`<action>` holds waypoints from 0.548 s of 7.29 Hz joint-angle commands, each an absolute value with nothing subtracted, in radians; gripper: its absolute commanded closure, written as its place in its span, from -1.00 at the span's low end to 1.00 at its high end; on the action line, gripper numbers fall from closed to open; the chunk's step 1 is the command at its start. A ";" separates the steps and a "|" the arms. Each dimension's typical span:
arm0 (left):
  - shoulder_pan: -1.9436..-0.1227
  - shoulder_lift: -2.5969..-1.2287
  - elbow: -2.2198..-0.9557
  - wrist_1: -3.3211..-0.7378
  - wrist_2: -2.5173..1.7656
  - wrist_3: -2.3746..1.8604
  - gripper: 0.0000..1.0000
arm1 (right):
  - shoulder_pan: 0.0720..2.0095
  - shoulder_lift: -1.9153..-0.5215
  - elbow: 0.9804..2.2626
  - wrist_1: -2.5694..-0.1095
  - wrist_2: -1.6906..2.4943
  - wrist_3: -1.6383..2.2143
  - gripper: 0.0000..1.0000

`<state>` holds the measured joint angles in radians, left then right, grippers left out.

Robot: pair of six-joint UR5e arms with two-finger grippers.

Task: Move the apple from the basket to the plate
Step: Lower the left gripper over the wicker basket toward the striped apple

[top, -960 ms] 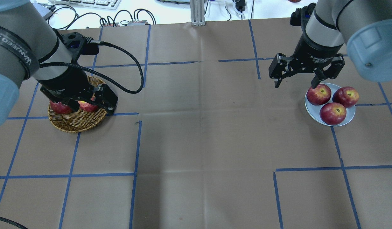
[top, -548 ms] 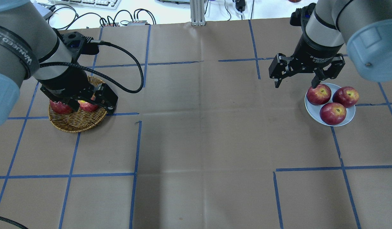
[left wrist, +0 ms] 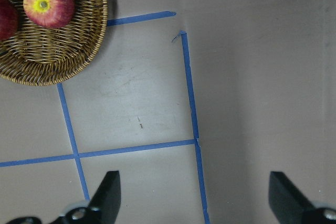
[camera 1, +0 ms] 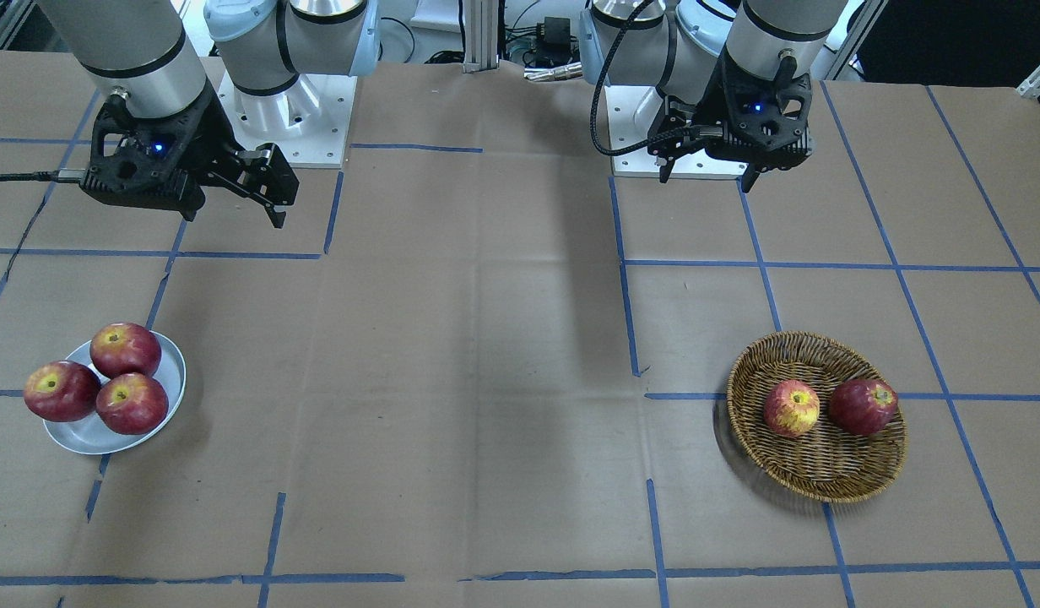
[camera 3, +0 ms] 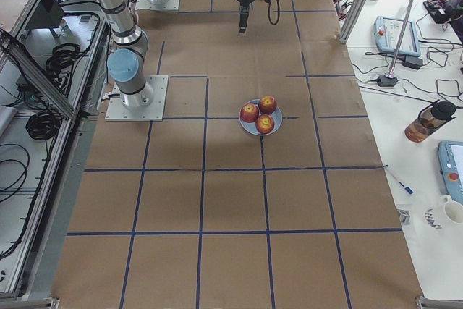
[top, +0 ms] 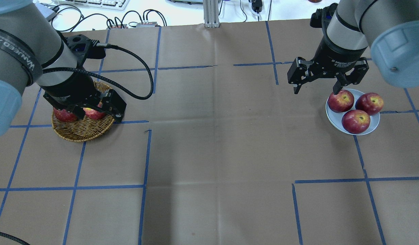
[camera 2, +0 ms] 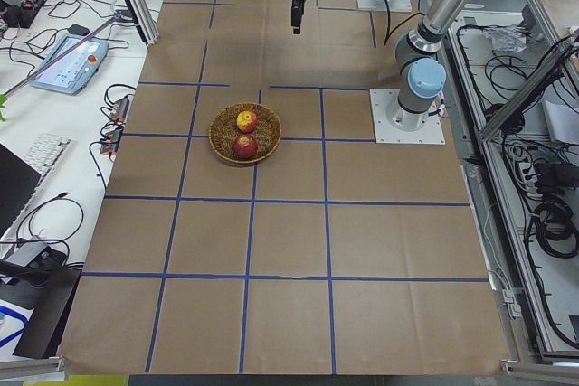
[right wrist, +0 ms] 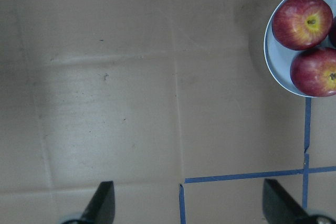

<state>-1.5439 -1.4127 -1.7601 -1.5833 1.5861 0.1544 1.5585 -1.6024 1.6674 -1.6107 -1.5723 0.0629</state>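
The apple (camera 1: pixel 792 408), light red with yellow streaks, lies in the wicker basket (camera 1: pixel 815 481) beside a dark red apple (camera 1: pixel 863 406). It also shows in the left wrist view (left wrist: pixel 48 3) and partly in the overhead view (top: pixel 94 113). My left gripper (camera 1: pixel 702 179) hangs open and empty, well above the table and towards my side of the basket (top: pixel 82 132); its fingers (left wrist: pixel 107 192) stand wide apart. The pale plate (camera 1: pixel 81 437) holds three dark red apples. My right gripper (top: pixel 316 91) is open and empty, above the table beside the plate (top: pixel 373 126).
Brown paper with a blue tape grid covers the table. The three apples (top: pixel 355 120) fill most of the plate (right wrist: pixel 278 72). Cables and keyboards lie beyond the far edge. Both arm bases stand at my side of the table.
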 commanded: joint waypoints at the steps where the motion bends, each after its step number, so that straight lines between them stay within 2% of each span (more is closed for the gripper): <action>1: -1.543 -1.407 -1.770 -1.582 1.588 0.156 -0.99 | 1.559 -1.601 1.667 -1.611 -1.574 0.061 -1.00; 4: -1.526 -1.400 -1.776 -1.586 1.595 0.179 -0.99 | 1.559 -1.601 1.667 -1.611 -1.575 0.063 -1.00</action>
<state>-1.5346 -1.3990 -1.7728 -1.5832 1.5943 0.1690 1.5585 -1.6016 1.6674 -1.6107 -1.5748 0.0617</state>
